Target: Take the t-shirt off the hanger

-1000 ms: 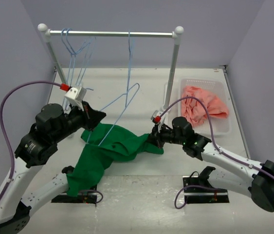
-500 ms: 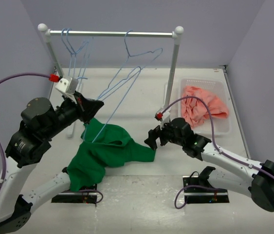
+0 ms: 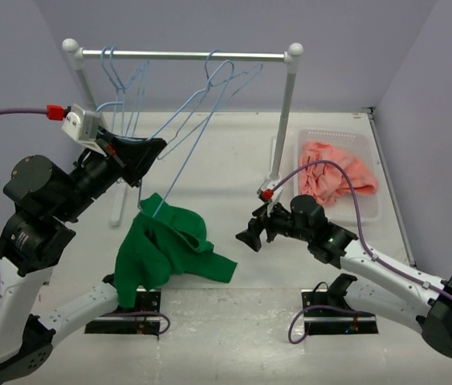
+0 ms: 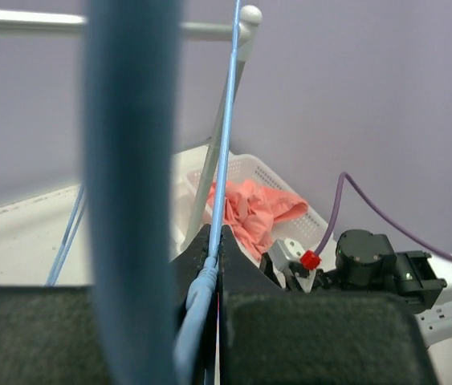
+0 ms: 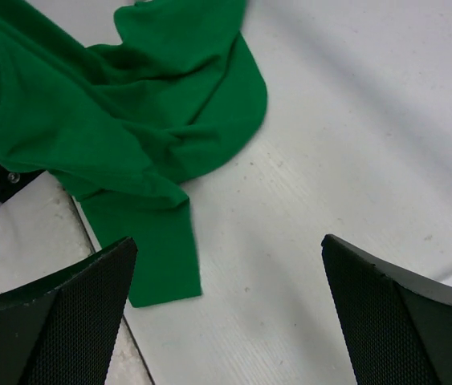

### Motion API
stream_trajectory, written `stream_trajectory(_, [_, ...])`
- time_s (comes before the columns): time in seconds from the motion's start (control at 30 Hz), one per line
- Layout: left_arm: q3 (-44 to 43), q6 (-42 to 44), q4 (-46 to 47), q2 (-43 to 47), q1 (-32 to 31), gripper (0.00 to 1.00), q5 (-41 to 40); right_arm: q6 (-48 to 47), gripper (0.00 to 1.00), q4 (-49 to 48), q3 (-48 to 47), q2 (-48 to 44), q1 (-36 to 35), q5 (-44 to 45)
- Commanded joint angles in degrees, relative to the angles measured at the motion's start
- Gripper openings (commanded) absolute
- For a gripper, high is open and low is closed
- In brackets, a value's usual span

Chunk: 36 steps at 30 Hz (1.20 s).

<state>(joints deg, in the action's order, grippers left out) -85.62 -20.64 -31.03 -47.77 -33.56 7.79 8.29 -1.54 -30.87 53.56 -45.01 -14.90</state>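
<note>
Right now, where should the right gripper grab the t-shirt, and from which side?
Grip the t-shirt by the flap lying flat on the table nearest the open right gripper, coming low from the right. The rest hangs bunched on the hanger, which the left gripper holds up.

The left arm point(image 3: 45, 200) reaches up high, with the left claw point(image 3: 147, 149) squeezed tight. The right arm point(image 3: 370, 261) stretches low, the right claw point(image 3: 250, 237) spread wide.

I see the dark-green t-shirt point(image 3: 165, 249) crumpled at lower left of centre. Its top edge is bunched at the low end of the steeply slanted pale-blue wire hanger point(image 3: 197, 136).
</note>
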Motion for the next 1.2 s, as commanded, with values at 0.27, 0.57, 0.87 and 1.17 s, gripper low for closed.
stream_trajectory(0.27, [8.36, -4.32, 38.12, -3.73, -0.19, 0.00, -3.15, -1.09, 0.99, -4.87, 0.64, -1.44, -0.25, -0.67])
stream_trajectory(0.57, [12.97, -1.60, 46.49, -5.75, -0.19, 0.00, -0.13, -2.23, 0.99, -4.79, 1.34, -5.04, -0.25, 0.65])
stream_trajectory(0.87, [-1.04, -2.46, 14.97, -1.37, -0.19, 0.00, -22.37, -1.26, 0.99, -1.19, 1.08, -3.21, -0.25, 5.13])
stream_trajectory(1.17, [-5.25, -5.80, -9.64, -9.79, -0.10, 0.00, -32.81, -1.00, 0.99, 0.57, -1.73, 2.25, -0.25, 6.90])
